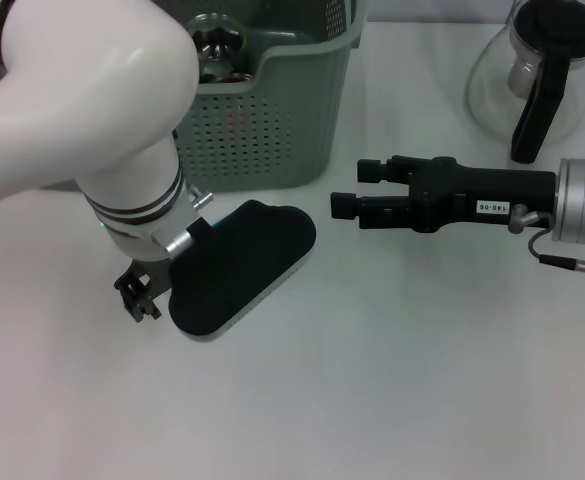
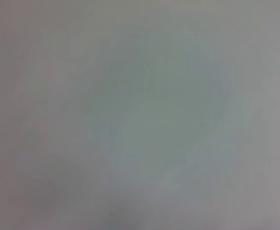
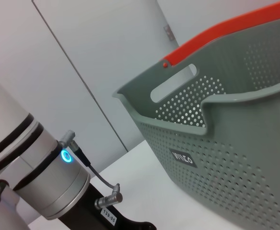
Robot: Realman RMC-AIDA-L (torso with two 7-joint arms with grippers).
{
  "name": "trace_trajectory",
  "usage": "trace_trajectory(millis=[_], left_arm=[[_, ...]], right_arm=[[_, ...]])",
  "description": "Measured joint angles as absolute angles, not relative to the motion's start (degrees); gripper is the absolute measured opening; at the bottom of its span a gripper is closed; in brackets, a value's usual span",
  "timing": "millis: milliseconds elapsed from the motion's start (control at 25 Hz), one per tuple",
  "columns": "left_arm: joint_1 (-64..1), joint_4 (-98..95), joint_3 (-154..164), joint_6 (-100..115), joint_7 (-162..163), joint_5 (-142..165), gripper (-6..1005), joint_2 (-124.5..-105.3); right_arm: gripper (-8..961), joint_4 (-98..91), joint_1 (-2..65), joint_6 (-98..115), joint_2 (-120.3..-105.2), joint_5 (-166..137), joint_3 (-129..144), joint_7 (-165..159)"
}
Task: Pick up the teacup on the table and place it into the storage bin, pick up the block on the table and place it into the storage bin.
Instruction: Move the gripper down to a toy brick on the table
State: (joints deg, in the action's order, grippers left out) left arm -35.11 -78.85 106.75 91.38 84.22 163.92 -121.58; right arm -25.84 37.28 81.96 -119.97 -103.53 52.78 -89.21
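Observation:
The grey-green storage bin (image 1: 272, 120) stands at the back of the table, and the right wrist view shows its perforated wall (image 3: 235, 158) close up. Inside it lies a clear glass vessel (image 1: 217, 45), seemingly the teacup, partly hidden by my left arm. No block shows plainly. My left gripper (image 1: 137, 295) points down at the table in front of the bin's left part. My right gripper (image 1: 357, 188) hovers right of the bin, open, with nothing between its fingers.
A flat black slab with a pale edge (image 1: 242, 265) lies on the table just right of my left wrist, in front of the bin. A glass teapot with a black handle (image 1: 537, 70) stands at the back right. The bin has an orange handle (image 3: 216, 36).

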Motion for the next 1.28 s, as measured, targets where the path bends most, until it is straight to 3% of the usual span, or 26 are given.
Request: trace_trajectory(millis=[80,280,1120,1280], left_arm=[[-35.2,-78.8,106.8,91.1,83.9,163.9,900,-121.57],[-35.2,-78.7,107.0,90.3,83.8,163.9,711,-121.55],[-36.8,-75.5,107.7,87.7,83.8,163.9,714,-121.9],[-37.3,-74.4,107.7,87.2,84.1,163.9,613,-121.89]], right_arm=[[940,-25.8,37.2,82.0,-119.99,-103.5,52.7,-89.2],[940,-25.8,37.0,82.0,-120.03,-103.5,52.6,-89.2],[941,-25.7,35.8,82.1,-119.97,-103.5,51.8,-88.1],[941,-25.8,35.5,82.1,-119.95,-103.5,51.5,-87.9]])
